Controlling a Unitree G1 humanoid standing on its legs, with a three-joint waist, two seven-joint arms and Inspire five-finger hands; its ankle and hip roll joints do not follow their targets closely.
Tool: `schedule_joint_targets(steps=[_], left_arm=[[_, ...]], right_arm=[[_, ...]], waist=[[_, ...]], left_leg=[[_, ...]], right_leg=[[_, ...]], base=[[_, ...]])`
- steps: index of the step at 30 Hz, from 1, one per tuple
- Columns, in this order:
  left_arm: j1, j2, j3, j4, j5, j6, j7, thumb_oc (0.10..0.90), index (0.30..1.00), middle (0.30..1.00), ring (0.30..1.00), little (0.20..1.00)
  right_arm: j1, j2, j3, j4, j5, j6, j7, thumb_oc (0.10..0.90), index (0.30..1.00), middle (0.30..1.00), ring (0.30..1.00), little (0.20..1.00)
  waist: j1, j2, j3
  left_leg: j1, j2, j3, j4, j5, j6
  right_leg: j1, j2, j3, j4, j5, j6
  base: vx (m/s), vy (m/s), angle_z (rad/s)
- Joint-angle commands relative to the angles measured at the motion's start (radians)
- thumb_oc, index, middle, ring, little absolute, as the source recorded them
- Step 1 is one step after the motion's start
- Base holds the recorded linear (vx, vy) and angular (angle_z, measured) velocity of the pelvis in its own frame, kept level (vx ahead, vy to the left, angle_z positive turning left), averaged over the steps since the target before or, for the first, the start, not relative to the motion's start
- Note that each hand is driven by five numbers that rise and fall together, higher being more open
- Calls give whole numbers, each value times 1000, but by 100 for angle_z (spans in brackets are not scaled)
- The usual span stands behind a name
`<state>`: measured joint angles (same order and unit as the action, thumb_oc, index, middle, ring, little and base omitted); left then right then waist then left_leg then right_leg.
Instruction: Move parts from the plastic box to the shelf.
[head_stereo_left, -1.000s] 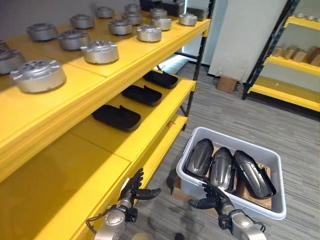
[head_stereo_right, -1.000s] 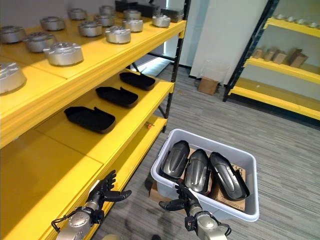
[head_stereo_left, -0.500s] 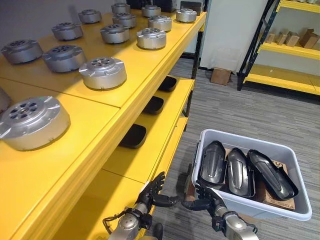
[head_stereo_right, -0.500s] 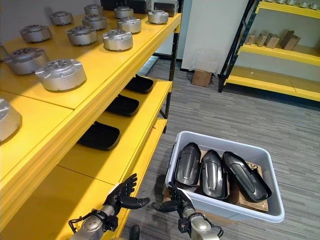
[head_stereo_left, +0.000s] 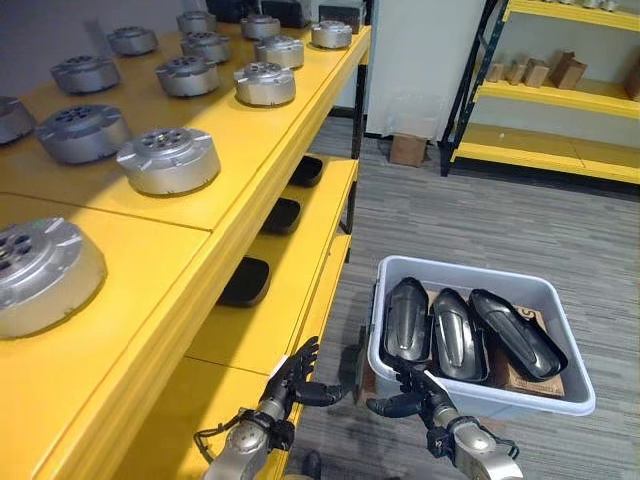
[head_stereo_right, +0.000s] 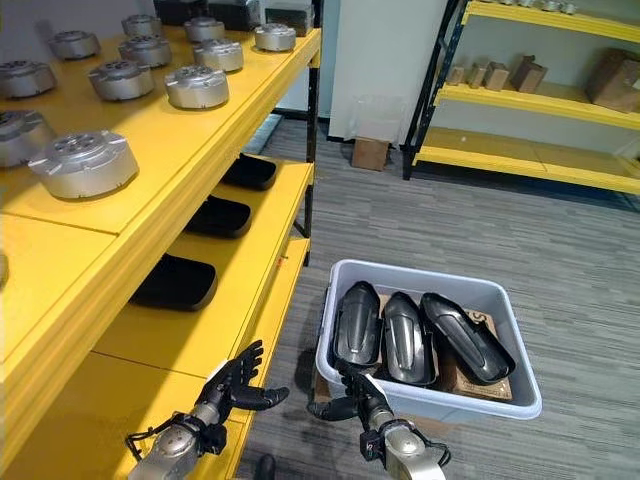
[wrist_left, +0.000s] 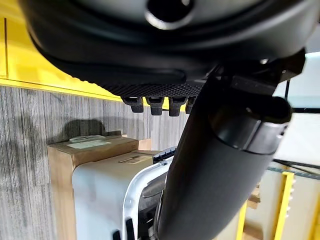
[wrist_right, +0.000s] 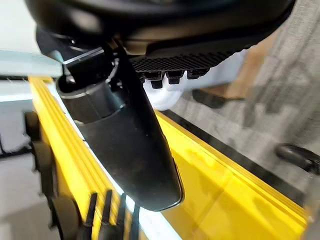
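A grey plastic box (head_stereo_left: 575, 392) stands on the floor on cardboard boxes, right of the yellow shelf (head_stereo_left: 300, 290). Three glossy black curved parts lie side by side in it: one on the left (head_stereo_left: 407, 318), one in the middle (head_stereo_left: 458, 335), one on the right (head_stereo_left: 516, 334). My left hand (head_stereo_left: 287, 383) hovers open by the shelf's lower front edge, holding nothing. My right hand (head_stereo_left: 418, 396) is open too, fingers spread, just in front of the box's near left corner. The box's rim (wrist_left: 131, 195) shows in the left wrist view past my left hand (wrist_left: 220, 165).
Black parts (head_stereo_left: 245, 281) lie along the shelf's middle level (head_stereo_right: 185, 340). Several silver round housings (head_stereo_left: 167, 160) fill the top level. A second yellow rack (head_stereo_left: 560, 150) with small boxes stands at the far right, a cardboard box (head_stereo_left: 407, 148) by the wall.
The camera has shifted, so the far rack slid left and the box sits at about the same height. Both hands stay open in front of me, much as before.
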<state>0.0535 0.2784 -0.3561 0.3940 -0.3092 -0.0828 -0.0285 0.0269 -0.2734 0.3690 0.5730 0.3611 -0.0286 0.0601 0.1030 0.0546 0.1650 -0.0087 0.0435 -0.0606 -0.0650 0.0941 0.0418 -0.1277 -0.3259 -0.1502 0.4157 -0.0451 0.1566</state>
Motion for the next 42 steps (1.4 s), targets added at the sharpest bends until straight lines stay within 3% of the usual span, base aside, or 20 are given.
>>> schedule_joint_targets(steps=[1,3,5,6,7,10,12,13,14,15,16,17,19,20,22,24,28,32,39,42], left_arm=[[-32,130,146,-9,-23,-74,81,900,1000,1000,1000,1000],[-40,138,154,8,-17,-81,96,900,1000,1000,1000,1000],[-43,138,170,22,-25,-88,107,900,1000,1000,1000,1000],[-38,134,178,32,-24,-86,110,900,1000,1000,1000,1000],[-35,134,181,36,-23,-85,113,900,1000,1000,1000,1000],[-26,120,189,49,-50,-88,121,900,1000,1000,1000,1000],[-12,108,192,50,-62,-90,117,900,1000,1000,1000,1000],[-8,93,189,56,-78,-91,117,900,1000,1000,1000,1000],[-4,85,183,54,-89,-94,117,900,1000,1000,1000,1000],[-5,65,168,58,-94,-85,110,900,1000,1000,1000,1000],[-8,60,158,60,-92,-82,109,900,1000,1000,1000,1000],[-9,58,152,56,-89,-78,103,900,1000,1000,1000,1000],[-8,55,144,54,-83,-75,96,900,1000,1000,1000,1000],[-10,51,129,47,-74,-74,86,900,1000,1000,1000,1000],[-26,49,109,53,-49,-74,83,900,1000,1000,1000,1000],[-32,51,105,55,-44,-73,83,900,1000,1000,1000,1000],[-39,55,114,53,-41,-77,86,900,1000,1000,1000,1000],[-21,67,129,62,-35,-76,84,900,1000,1000,1000,1000],[5,79,153,47,-31,-73,79,900,1000,1000,1000,1000],[18,82,176,34,-25,-77,79,900,1000,1000,1000,1000]], right_arm=[[-43,9,-39,-123,-5,-68,-3,900,1000,1000,1000,1000],[-47,0,-35,-139,-4,-66,5,900,1000,1000,1000,1000],[-57,-10,-33,-141,-7,-68,11,900,1000,1000,1000,1000],[-57,-8,-32,-127,-6,-66,14,900,1000,1000,1000,1000],[-58,-12,-30,-128,-7,-63,15,900,1000,1000,1000,1000],[-62,-31,-24,-124,10,-67,16,900,1000,1000,1000,1000],[-75,-43,-5,-118,14,-72,18,900,1000,1000,1000,1000],[-84,-58,13,-124,14,-79,17,900,1000,1000,1000,1000],[-86,-67,18,-126,21,-83,16,900,1000,1000,1000,1000],[-89,-83,23,-114,18,-91,4,900,1000,1000,1000,1000],[-91,-90,22,-110,15,-91,-4,900,1000,1000,1000,1000],[-91,-97,19,-105,10,-90,-5,900,1000,1000,1000,1000],[-89,-99,17,-99,5,-86,-10,900,1000,1000,1000,1000],[-94,-107,4,-100,7,-81,-11,900,1000,1000,1000,1000],[-89,-106,-11,-109,6,-84,-13,900,1000,1000,1000,1000],[-87,-85,-16,-103,-1,-84,-17,900,1000,1000,1000,1000],[-40,-49,-37,-130,-5,-81,-12,900,1000,1000,1000,1000],[-23,-36,-42,-132,-11,-76,-4,900,1000,1000,1000,1000],[-15,-61,-72,-199,-27,-83,-12,900,1000,1000,1000,1000],[-7,-108,-141,-343,-45,-113,-28,900,1000,1000,1000,1000]], waist=[[24,-43,-44],[20,-68,-51],[33,-85,-53],[44,-97,-64],[43,-100,-65],[35,-83,-66],[36,-70,-64],[39,-59,-56],[39,-58,-52],[36,-59,-45],[32,-61,-40],[24,-63,-39],[23,-64,-40],[28,-61,-46],[28,-56,-52],[20,-44,-61],[5,-46,-93],[9,-65,-96],[1,-88,-97],[-7,-102,-94]], left_leg=[[38,-33,-30,139,-192,-61],[16,-8,-31,177,-215,-90],[2,29,-30,204,-228,-125],[2,50,-34,201,-231,-144],[7,74,-39,196,-228,-155],[29,170,-60,167,-180,-186],[44,230,-73,159,-90,-201],[43,264,-90,161,47,-217],[38,277,-96,163,104,-218],[-6,305,-88,188,256,-215],[-23,314,-49,197,287,-207],[-30,323,12,203,278,-198],[-38,312,48,213,252,-190],[-61,203,59,190,141,-163],[-88,84,79,131,31,-125],[-42,63,25,86,-7,-121],[41,58,76,3,-32,-108],[77,47,105,-12,-64,-91],[83,55,114,-22,-70,-92],[79,65,119,-22,-72,-97]], right_leg=[[113,-178,-4,-326,406,42],[115,-184,67,-363,472,65],[120,-190,49,-371,479,89],[142,-189,-7,-382,412,105],[141,-175,1,-374,384,105],[130,-93,5,-336,162,69],[133,-19,3,-319,98,31],[130,37,2,-315,76,9],[136,61,4,-325,68,-4],[157,118,0,-357,46,-40],[169,133,-13,-371,45,-55],[179,146,-31,-383,38,-65],[187,153,-43,-397,37,-68],[208,159,-61,-420,34,-62],[209,169,-78,-417,33,-65],[210,167,-72,-411,34,-56],[239,117,-68,-427,69,-18],[229,89,-47,-415,93,8],[222,91,-43,-425,105,14],[216,98,-42,-434,106,15]], base=[[193,-485,65],[116,-422,44],[88,-446,-36],[94,-498,-23],[97,-462,2],[63,-387,18],[62,-499,-17],[46,-575,-51],[29,-794,-37],[1,-628,-19],[-5,-604,23],[-1,-248,43],[34,-219,42],[62,-260,52],[53,-139,61],[73,54,20],[130,154,-55],[75,127,-36],[48,29,0],[40,-14,-5]])
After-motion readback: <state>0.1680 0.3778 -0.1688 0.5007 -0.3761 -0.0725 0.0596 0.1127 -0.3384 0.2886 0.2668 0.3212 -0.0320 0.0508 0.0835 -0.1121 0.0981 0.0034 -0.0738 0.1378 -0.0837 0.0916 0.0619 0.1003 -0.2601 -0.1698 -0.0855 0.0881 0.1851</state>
